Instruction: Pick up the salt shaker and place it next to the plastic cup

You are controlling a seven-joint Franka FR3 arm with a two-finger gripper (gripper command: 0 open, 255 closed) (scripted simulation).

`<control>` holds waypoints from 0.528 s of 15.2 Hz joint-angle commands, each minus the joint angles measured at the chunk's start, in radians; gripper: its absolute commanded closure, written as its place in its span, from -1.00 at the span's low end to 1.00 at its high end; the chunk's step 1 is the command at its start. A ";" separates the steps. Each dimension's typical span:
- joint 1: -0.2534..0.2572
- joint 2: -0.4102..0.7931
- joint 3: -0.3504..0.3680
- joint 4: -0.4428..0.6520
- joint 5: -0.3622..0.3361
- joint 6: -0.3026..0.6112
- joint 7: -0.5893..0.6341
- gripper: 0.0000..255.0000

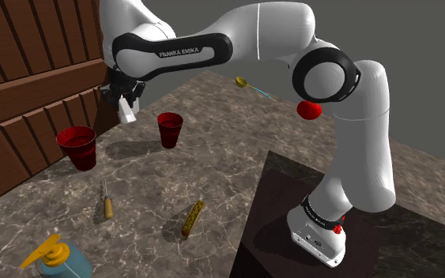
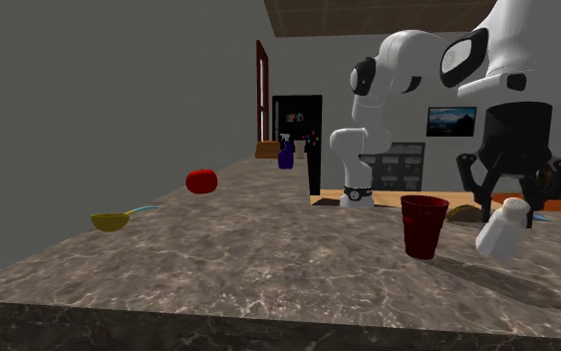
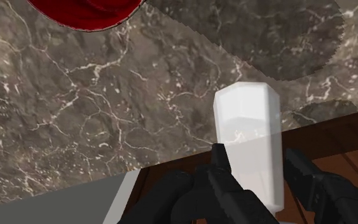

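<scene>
Above the counter (image 1: 213, 150), the salt shaker (image 1: 126, 114) hangs between the plastic cup (image 1: 169, 129) and a second cup (image 1: 77, 147).

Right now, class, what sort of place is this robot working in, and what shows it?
Probably a home kitchen: a marbled countertop, wood panelling behind it, and tableware: a red cup, a spoon and the white shaker in the gripper.

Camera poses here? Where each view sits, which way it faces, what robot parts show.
Shoulder view: beside the dark stand, looking down over the marbled counter; white arm and stand show.
Second exterior view: low at the counter's edge opposite, facing the arm's base; arm and black gripper show.
Wrist view: on the hand, looking down at the counter; black fingers clasp the white salt shaker.
Both exterior views share shaker and dark red cup.
</scene>
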 commanded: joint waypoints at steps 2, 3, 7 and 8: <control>-0.001 0.008 -0.002 -0.029 -0.004 0.038 0.006 1.00; -0.001 0.012 -0.003 -0.037 -0.005 0.049 0.008 1.00; -0.001 0.028 -0.005 -0.064 -0.010 0.092 0.016 1.00; -0.001 0.033 -0.006 -0.070 -0.012 0.102 0.018 1.00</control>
